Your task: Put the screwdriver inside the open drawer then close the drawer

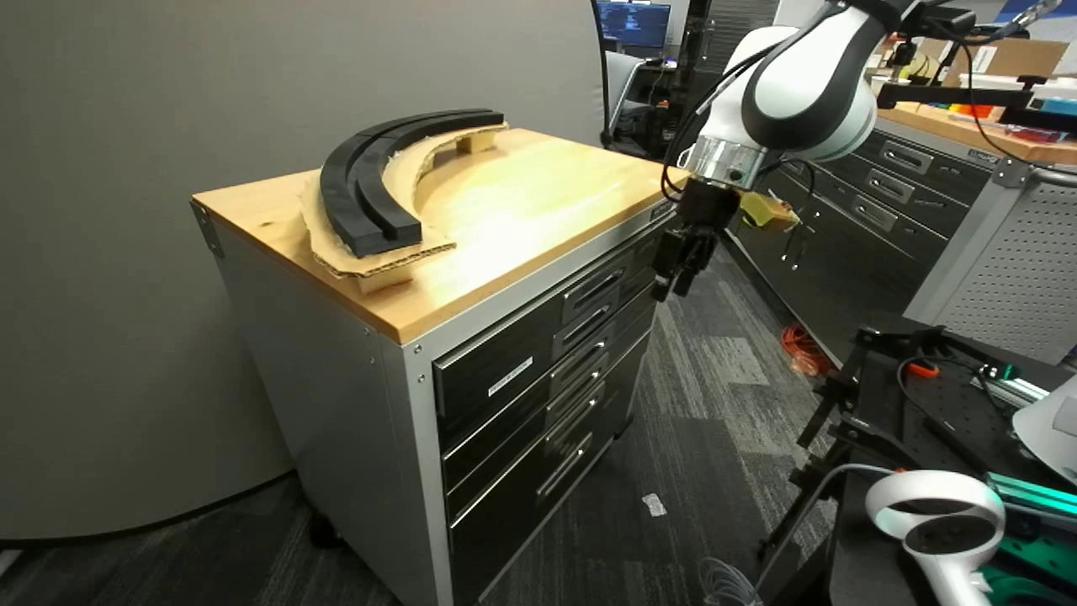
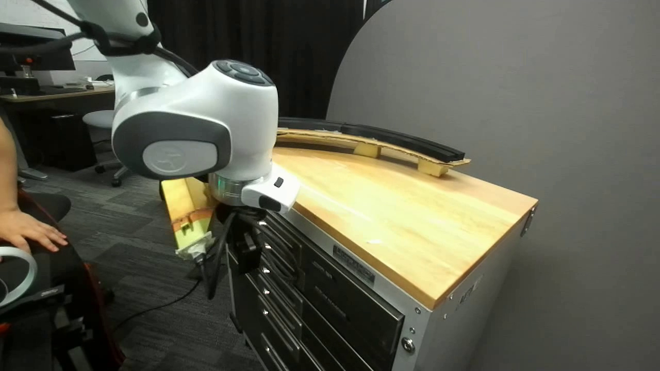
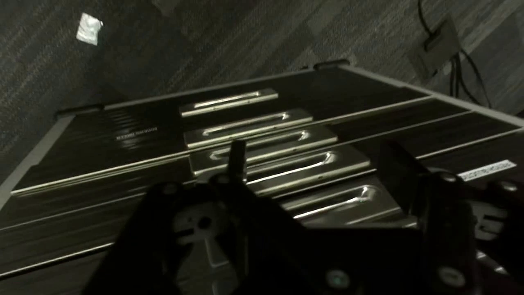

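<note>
The wood-topped cabinet (image 1: 547, 185) stands below and beside my arm. Its wide top drawer (image 1: 530, 341) has a dark front with a white label and looks shut or nearly so. It also shows in an exterior view (image 2: 350, 304) and low in the wrist view (image 3: 368, 205). My gripper (image 1: 671, 290) hangs in front of the drawer fronts, near the cabinet's far corner. In the wrist view the gripper (image 3: 313, 153) has its black fingers well apart with nothing between them. The drawer handles show beyond them, upside down. The screwdriver is hidden or out of view.
Curved black pieces (image 1: 370, 181) lie on a cardboard stand on the cabinet's top. A yellow block (image 2: 191, 206) with a cable is fixed at my wrist. A dark tool chest (image 1: 883, 194) stands opposite. A person's hand (image 2: 31, 229) rests at the side, near a white controller (image 1: 938, 522).
</note>
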